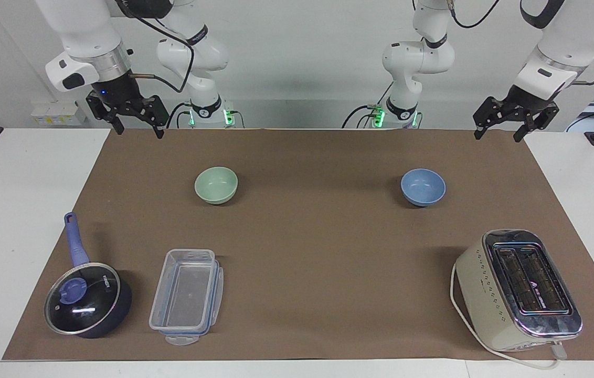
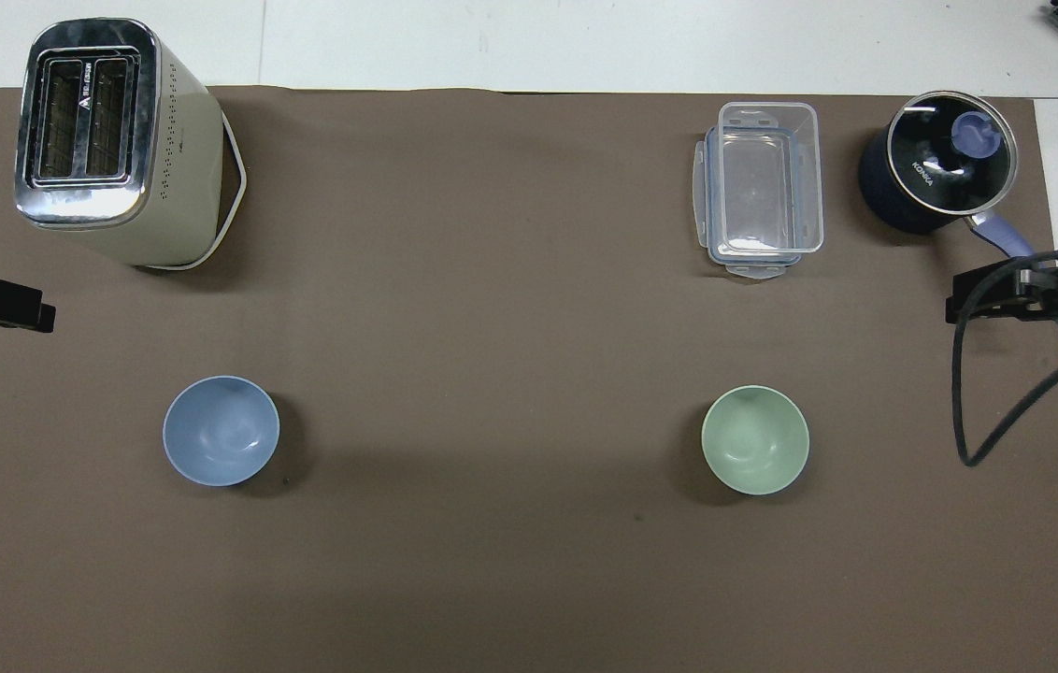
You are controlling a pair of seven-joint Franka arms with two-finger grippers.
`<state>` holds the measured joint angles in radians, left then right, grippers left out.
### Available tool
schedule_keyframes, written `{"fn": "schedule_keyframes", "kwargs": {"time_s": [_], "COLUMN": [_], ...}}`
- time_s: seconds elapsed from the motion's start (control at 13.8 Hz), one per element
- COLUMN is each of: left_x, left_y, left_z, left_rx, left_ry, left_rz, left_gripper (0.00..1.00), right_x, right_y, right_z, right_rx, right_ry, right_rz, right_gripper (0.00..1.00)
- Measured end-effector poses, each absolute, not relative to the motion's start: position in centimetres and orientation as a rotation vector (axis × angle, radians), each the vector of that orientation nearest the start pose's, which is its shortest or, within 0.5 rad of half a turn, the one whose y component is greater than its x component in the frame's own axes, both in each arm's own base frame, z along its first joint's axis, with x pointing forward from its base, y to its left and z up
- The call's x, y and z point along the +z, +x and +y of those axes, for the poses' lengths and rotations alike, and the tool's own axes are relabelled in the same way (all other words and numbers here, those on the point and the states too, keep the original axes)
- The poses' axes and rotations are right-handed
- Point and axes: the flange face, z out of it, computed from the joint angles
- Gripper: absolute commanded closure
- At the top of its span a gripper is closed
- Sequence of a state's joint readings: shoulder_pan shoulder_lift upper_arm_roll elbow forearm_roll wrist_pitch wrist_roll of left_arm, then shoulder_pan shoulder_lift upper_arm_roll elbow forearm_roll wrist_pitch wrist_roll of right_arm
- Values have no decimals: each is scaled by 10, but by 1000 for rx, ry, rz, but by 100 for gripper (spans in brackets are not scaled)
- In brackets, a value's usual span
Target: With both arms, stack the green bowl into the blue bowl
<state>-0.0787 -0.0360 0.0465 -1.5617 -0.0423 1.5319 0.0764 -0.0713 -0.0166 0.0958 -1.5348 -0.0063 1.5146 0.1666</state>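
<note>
The green bowl (image 1: pixel 216 185) (image 2: pixel 755 439) sits upright on the brown mat toward the right arm's end of the table. The blue bowl (image 1: pixel 423 187) (image 2: pixel 221 430) sits upright toward the left arm's end, level with the green one and well apart from it. Both bowls hold nothing. My right gripper (image 1: pixel 139 131) (image 2: pixel 959 304) hangs open and holds nothing over the mat toward its own end. My left gripper (image 1: pixel 497 136) (image 2: pixel 34 316) hangs open and holds nothing over the mat toward the other end. Neither gripper touches a bowl.
Farther from the robots than the bowls stand a cream toaster (image 1: pixel 520 286) (image 2: pixel 108 140) at the left arm's end, a clear plastic container (image 1: pixel 187 294) (image 2: pixel 761 187), and a dark blue lidded saucepan (image 1: pixel 87 299) (image 2: pixel 940 164) at the right arm's end. The brown mat (image 1: pixel 302 236) covers most of the white table.
</note>
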Motion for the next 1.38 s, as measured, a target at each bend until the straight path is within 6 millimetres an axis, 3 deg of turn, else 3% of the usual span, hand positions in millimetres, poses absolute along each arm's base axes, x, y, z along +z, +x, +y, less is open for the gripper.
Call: {"fn": "schedule_keyframes", "kwargs": {"time_s": [1.09,1.38], "left_x": [637,602], "left_y": [523,515], "left_z": [-16,-12], "left_rx": [158,194], "left_ry": [-3180,-3181], "left_rz": [83,65], "left_gripper": [0,0], "right_x": [646,646], "right_y": [544,544], "right_z": [13,13], "right_rx": [5,5], "right_ry": [-3142,-3142], "right_rz": [224,224], "right_gripper": [0,0]}}
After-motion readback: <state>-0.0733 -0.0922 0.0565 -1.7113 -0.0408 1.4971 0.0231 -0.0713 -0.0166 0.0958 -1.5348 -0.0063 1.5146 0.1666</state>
